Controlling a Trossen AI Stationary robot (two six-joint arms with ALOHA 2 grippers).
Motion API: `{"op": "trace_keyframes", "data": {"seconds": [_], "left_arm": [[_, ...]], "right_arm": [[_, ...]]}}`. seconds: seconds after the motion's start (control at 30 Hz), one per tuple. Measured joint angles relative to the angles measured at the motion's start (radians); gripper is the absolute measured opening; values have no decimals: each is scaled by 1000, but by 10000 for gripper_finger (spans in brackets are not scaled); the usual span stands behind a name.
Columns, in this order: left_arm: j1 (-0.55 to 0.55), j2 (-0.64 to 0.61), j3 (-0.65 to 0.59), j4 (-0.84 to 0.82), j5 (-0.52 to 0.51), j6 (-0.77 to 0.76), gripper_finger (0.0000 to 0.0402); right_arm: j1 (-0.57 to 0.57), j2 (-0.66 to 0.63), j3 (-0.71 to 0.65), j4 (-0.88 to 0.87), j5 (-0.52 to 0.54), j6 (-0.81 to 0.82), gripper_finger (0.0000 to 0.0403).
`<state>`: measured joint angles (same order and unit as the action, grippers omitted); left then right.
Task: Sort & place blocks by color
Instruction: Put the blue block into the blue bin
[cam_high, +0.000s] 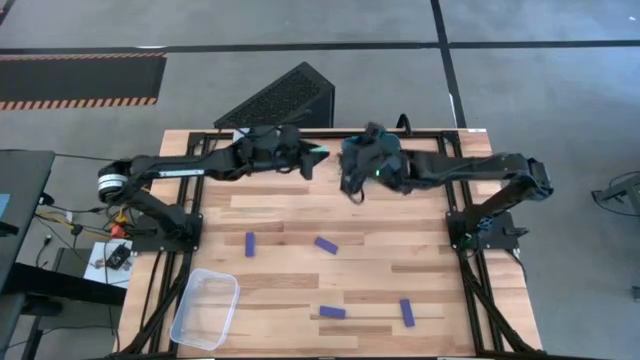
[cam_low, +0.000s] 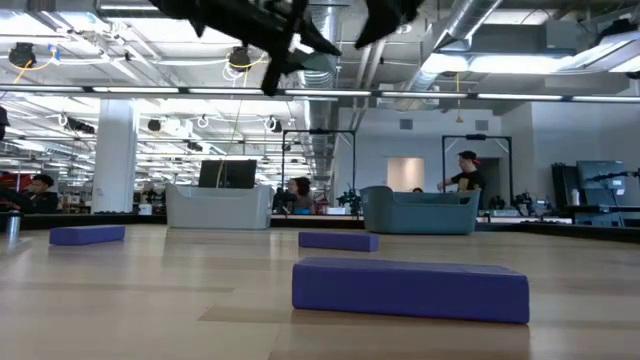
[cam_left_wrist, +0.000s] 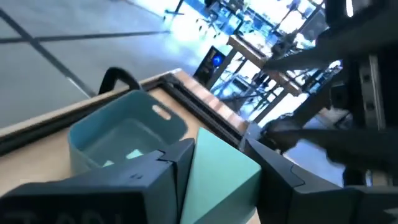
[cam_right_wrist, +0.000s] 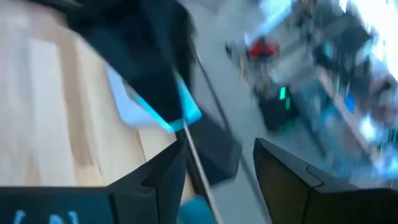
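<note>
My left gripper (cam_high: 316, 158) is raised over the table's far middle, shut on a light teal cube (cam_left_wrist: 217, 180). Just beyond it in the left wrist view stands a teal bin (cam_left_wrist: 124, 130), and two more teal blocks lie on its floor. My right gripper (cam_right_wrist: 217, 162) hangs open and empty close by (cam_high: 352, 185), facing the left one. Dark blue bars lie flat on the wood: two mid-table (cam_high: 250, 243) (cam_high: 326, 244) and two near the front edge (cam_high: 333, 312) (cam_high: 407, 312). No tan cubes show. My left gripper pinches the teal cube between its two fingers (cam_left_wrist: 168, 168), one pad on each of two opposite faces (cam_left_wrist: 199, 168). The cube is lifted clear of the table, with one corner edge turned toward the wrist camera.
A clear bin (cam_high: 205, 308) sits at the table's near left corner. A black slanted mesh box (cam_high: 285, 95) stands on the floor just beyond the far edge. The low view shows three blue bars (cam_low: 410, 289) (cam_low: 338, 240) (cam_low: 88, 234) and people in the room behind.
</note>
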<state>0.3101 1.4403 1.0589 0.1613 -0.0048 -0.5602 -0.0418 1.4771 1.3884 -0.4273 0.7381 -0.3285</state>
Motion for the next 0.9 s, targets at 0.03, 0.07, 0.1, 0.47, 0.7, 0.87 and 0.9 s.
{"op": "trace_keyframes", "data": {"seconds": [0.03,0.07,0.1,0.47,0.7,0.87,0.9], "left_arm": [[10,23,-1,35,14,0,109],[19,55,0,96,40,0,107],[31,87,8,129,66,0,103],[157,462,264,244,223,134,119],[192,698,563,216,371,211,106],[201,805,708,36,454,223,120],[201,813,721,5,452,231,127]], "right_arm": [[-26,-10,0,-34,-3,57,210],[-50,-22,0,-65,-4,109,211],[-76,-38,0,-102,-8,161,211],[-263,-184,0,-327,-88,384,207],[-311,-197,0,-365,-89,397,204],[-321,-197,0,-394,-92,437,197],[-317,-197,0,-411,-90,464,195]]}}
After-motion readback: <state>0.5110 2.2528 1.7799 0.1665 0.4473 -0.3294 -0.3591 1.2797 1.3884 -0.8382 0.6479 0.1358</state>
